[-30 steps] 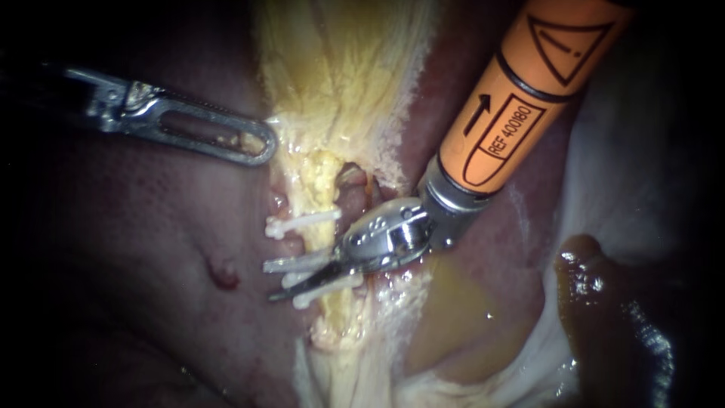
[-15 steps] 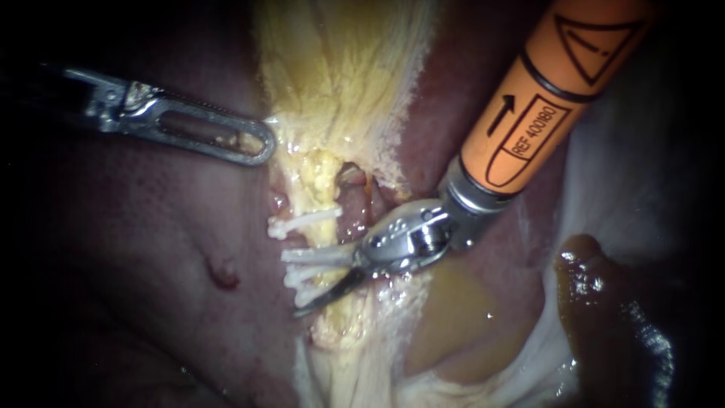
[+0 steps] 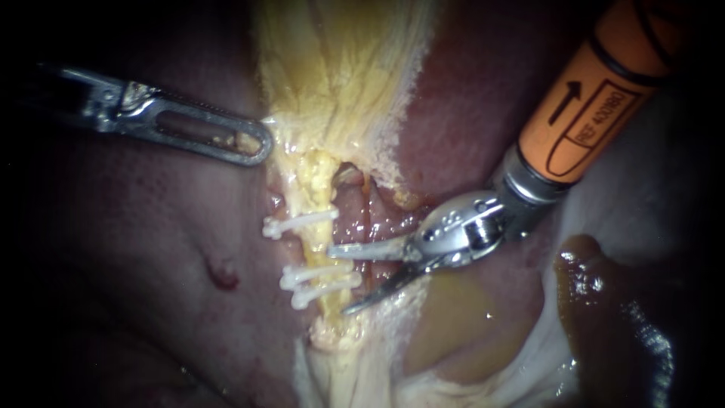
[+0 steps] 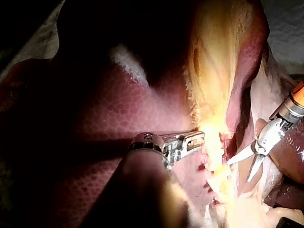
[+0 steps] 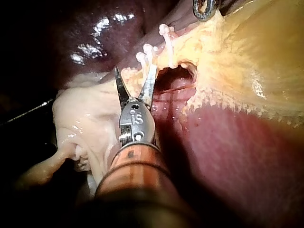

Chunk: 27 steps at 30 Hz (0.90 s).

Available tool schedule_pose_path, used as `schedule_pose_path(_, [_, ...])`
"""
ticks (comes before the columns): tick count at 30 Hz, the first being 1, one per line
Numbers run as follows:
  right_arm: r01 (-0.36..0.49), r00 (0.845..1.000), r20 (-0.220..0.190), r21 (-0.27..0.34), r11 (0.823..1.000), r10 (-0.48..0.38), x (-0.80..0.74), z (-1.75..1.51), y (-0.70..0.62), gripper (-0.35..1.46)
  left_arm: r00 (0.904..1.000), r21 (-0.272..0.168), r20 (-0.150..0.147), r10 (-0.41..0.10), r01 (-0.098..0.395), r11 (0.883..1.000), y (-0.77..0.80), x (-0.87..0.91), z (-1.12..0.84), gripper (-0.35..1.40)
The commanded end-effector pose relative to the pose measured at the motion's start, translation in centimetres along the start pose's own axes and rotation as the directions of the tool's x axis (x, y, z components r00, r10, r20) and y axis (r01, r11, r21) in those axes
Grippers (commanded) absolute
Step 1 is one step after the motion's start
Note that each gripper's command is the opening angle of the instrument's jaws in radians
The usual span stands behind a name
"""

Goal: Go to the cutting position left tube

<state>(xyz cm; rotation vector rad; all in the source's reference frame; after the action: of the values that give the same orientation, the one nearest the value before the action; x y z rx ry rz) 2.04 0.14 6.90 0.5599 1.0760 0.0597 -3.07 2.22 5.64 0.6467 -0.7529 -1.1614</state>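
Observation:
The left tube (image 3: 323, 245) is a yellow strand running down from the yellow gallbladder tissue (image 3: 340, 75). It carries three white clips: one higher (image 3: 302, 223) and two lower, close together (image 3: 317, 281). My right instrument (image 3: 340, 279) comes in from the upper right on an orange shaft, with its blades open just right of the tube. Its upper blade tip sits level with the gap between the clips, and its lower blade points below the lower pair. My left instrument (image 3: 253, 143) grips the edge of the yellow tissue. The right wrist view shows the open blades (image 5: 135, 71) short of the clips (image 5: 145, 52).
Dark red liver (image 3: 151, 249) lies left of the tube, with a small red spot on it. A reddish second tube (image 3: 353, 215) runs beside the clipped one. Yellow-brown fluid (image 3: 453, 317) pools at the lower right, next to a dark brown lump (image 3: 596, 302).
My right instrument has drawn back to the right, off the clipped tube, and its blades have opened. The left instrument has stayed where it was.

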Motion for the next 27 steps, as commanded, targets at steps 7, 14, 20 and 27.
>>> schedule_pose_path(7, [0.007,1.000,-0.012,-0.001,1.000,-0.007,-0.11,-0.03,0.11,1.08,1.0000,0.001,0.000,0.000,0.000,1.000,0.00,0.00,-0.01,-0.35])
schedule_pose_path(14, [-0.028,0.999,-0.026,-0.009,1.000,0.028,-0.16,0.05,0.22,1.20,1.0000,0.000,0.000,0.000,0.000,1.000,-0.01,0.00,-0.01,-0.35])
schedule_pose_path(20, [-0.053,0.998,-0.027,0.001,0.999,0.053,-0.24,0.17,0.26,1.21,1.0000,0.000,0.000,-0.001,0.001,1.000,-0.03,0.00,-0.02,-0.35])
schedule_pose_path(27, [-0.071,0.997,-0.025,0.011,0.997,0.071,-0.37,0.24,0.34,1.23,1.0000,0.001,-0.001,-0.001,0.001,1.000,-0.02,-0.01,-0.04,-0.35])
